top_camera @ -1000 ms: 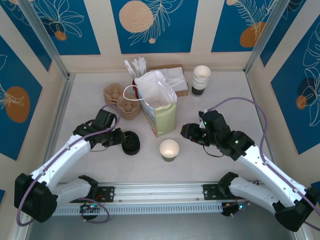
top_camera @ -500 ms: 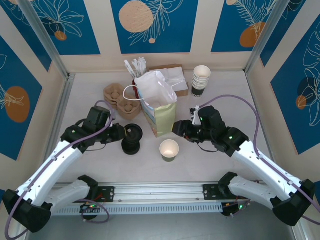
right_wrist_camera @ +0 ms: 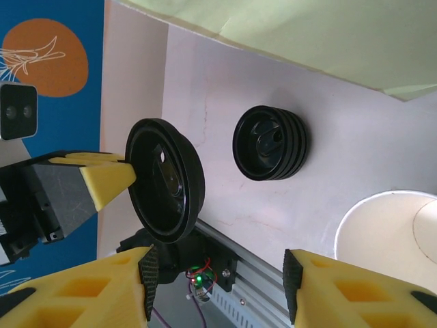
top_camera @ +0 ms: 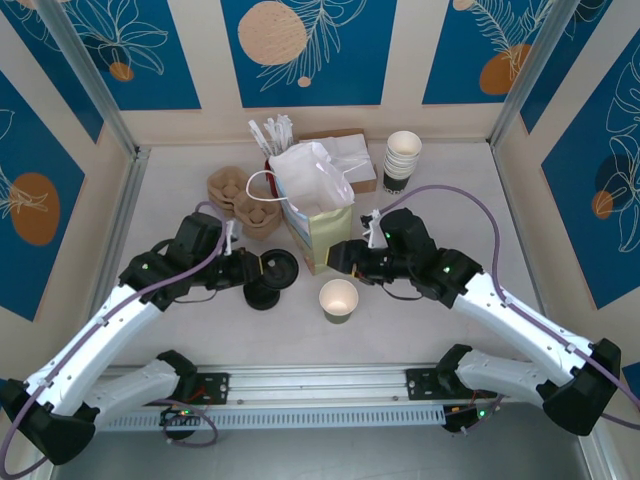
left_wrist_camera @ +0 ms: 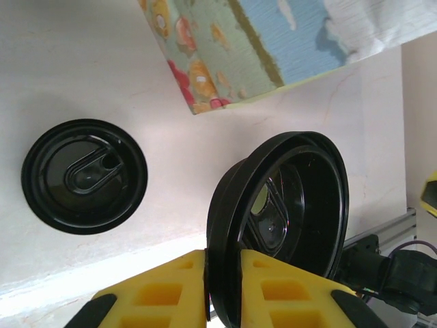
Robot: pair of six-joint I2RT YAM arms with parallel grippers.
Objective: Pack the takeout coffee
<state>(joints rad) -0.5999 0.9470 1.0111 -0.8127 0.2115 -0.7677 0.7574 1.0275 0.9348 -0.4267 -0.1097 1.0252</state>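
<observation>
The left claw pinched a round black plastic lid; the right claw hung spread near the white paper cup.

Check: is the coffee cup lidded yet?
No, the cup stands open while the left gripper pinches a black lid edgewise.

Lid glossy black plastic; cup matt white paper; table smooth, matt.

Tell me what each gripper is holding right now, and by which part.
The left gripper pinches one black lid by its rim, held edge-on. The right gripper is open and holds nothing.
</observation>
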